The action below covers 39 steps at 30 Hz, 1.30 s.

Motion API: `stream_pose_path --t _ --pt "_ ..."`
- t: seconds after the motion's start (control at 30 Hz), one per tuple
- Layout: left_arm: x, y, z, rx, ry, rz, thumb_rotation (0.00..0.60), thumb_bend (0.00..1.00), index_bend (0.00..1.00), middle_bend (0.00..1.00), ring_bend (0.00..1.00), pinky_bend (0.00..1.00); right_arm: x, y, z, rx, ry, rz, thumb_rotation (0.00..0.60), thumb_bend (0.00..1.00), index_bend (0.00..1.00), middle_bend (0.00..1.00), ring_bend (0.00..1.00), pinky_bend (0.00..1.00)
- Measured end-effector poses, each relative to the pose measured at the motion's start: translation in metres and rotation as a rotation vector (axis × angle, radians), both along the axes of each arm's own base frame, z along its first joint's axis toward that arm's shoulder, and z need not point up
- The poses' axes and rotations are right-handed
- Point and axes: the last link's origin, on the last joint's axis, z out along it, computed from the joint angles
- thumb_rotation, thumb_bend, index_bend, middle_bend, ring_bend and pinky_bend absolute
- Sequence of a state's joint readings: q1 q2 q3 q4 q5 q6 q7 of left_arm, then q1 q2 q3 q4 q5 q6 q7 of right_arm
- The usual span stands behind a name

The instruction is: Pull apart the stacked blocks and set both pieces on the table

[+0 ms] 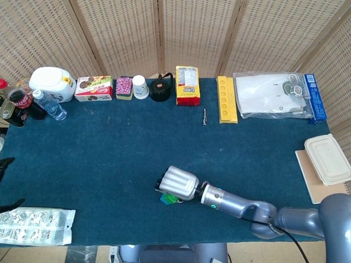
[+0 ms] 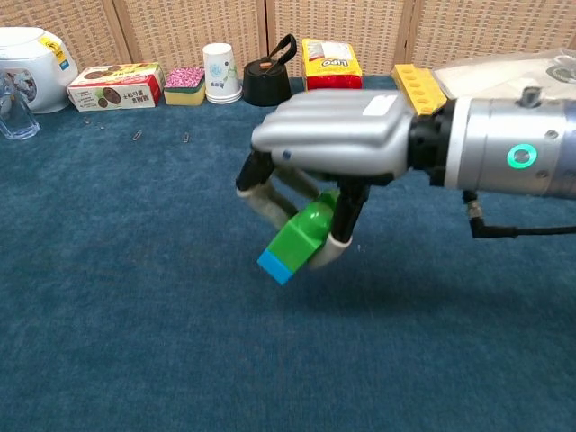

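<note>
Fingers (image 2: 270, 200) of the right hand (image 2: 328, 135) curled down around the stacked blocks (image 2: 297, 238), thumb pressed on the near side of the green block (image 2: 309, 229); the stack was held tilted off the blue tablecloth (image 2: 135, 297), blue block (image 2: 277, 265) at the low end pointing down-left. Chest view showed this grip and the gap under the stack plainly. Head view showed only the back of the right hand (image 1: 179, 183) with a sliver of green and blue (image 1: 167, 198) poking out beneath it, fingers hidden, blocks still joined as far as could be told. Silver forearm (image 1: 241, 205) ran off toward the lower right in head view. Left hand: only a dark bit at the left edge in head view, maybe its fingers, state couldn't be told. Head view alone showed the blister pack (image 1: 34, 226) at the near-left corner, a cola bottle (image 1: 23, 102), and a lidded food container (image 1: 328, 159) off the right edge. Both views had the back row: paper cup (image 2: 221, 72), black kettle (image 2: 269, 79), yellow snack bag (image 2: 332, 70), yellow tray (image 2: 427, 96).
</note>
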State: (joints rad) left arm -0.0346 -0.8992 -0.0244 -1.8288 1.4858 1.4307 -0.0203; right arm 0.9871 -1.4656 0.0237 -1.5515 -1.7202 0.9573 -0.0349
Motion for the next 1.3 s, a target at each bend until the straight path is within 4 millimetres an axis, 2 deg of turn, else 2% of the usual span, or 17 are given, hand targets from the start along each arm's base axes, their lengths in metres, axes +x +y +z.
stream_pose_path --t 0.33,0.47,0.63,0.87,1.0,1.17,1.3 --pt "0.071 0.031 -0.037 -0.217 -0.075 -0.220 0.600 0.15 0.16 0.17 0.11 0.22 -0.026 -0.007 0.068 0.103 -0.340 -0.501 0.600 0.09 0.69 0.65 0.68 0.69" --pt "0.099 0.049 -0.051 -0.270 -0.117 -0.292 0.600 0.16 0.18 0.18 0.13 0.26 -0.034 -0.008 0.087 0.163 -0.460 -0.662 0.600 0.09 0.69 0.65 0.68 0.69" --pt "0.130 0.069 -0.072 -0.274 -0.234 -0.359 0.600 0.20 0.25 0.25 0.20 0.29 -0.043 -0.007 0.105 0.247 -0.623 -0.853 0.600 0.09 0.69 0.65 0.68 0.69" --pt "0.169 0.097 -0.104 -0.315 -0.444 -0.375 0.600 0.23 0.30 0.28 0.23 0.29 -0.045 -0.006 0.122 0.349 -0.804 -0.974 0.600 0.09 0.69 0.66 0.68 0.70" --pt "0.188 0.109 -0.123 -0.342 -0.632 -0.359 0.600 0.20 0.32 0.28 0.23 0.29 -0.045 -0.008 0.128 0.384 -0.896 -1.003 0.600 0.09 0.70 0.66 0.68 0.70" --pt "0.204 0.120 -0.148 -0.404 -0.841 -0.325 0.600 0.16 0.32 0.28 0.23 0.29 -0.046 -0.007 0.129 0.413 -0.983 -1.026 0.600 0.09 0.70 0.66 0.68 0.70" --pt "0.210 0.128 -0.167 -0.453 -0.943 -0.311 0.600 0.14 0.32 0.28 0.23 0.29 -0.047 -0.003 0.125 0.433 -1.005 -1.029 0.600 0.09 0.70 0.66 0.68 0.70"
